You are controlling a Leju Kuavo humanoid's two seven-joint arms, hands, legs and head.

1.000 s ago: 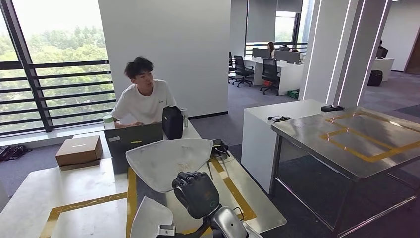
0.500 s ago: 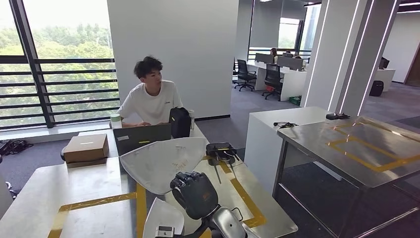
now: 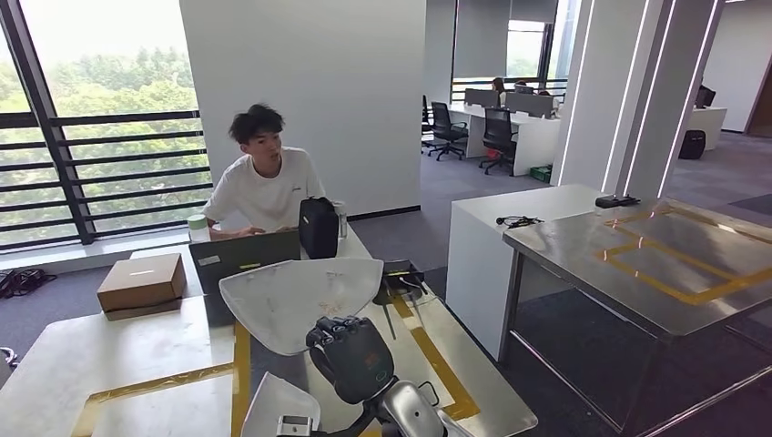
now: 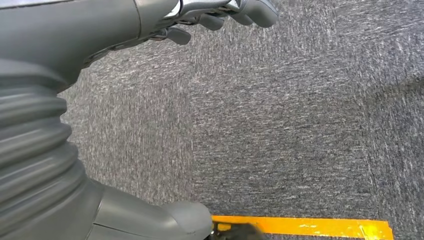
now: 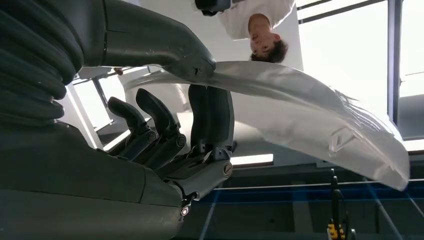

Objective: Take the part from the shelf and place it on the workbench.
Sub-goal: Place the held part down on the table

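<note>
The part (image 3: 300, 299) is a curved whitish, translucent plastic sheet, broad and tapering to one side. My right hand (image 3: 353, 357) grips it from below at its near edge and holds it up over the pale table (image 3: 127, 341) marked with yellow tape. In the right wrist view the thumb lies on one face of the part (image 5: 310, 110) and the dark fingers (image 5: 210, 120) press on the other, so the right hand (image 5: 165, 135) pinches the sheet. My left hand (image 4: 130, 22) hangs over grey carpet and holds nothing, its fingers (image 4: 225, 12) loosely apart.
A person in a white shirt (image 3: 264, 187) sits behind a laptop (image 3: 246, 255) at the table's far end, beside a cardboard box (image 3: 141, 282) and a black bag (image 3: 318, 226). A steel table (image 3: 637, 273) with yellow tape stands to the right across a carpeted aisle. A second pale sheet piece (image 3: 273, 401) lies by my arm.
The whole picture swayed right and then back left, so the camera moved. The right hand still grips the part in the same way. The person turned their head.
</note>
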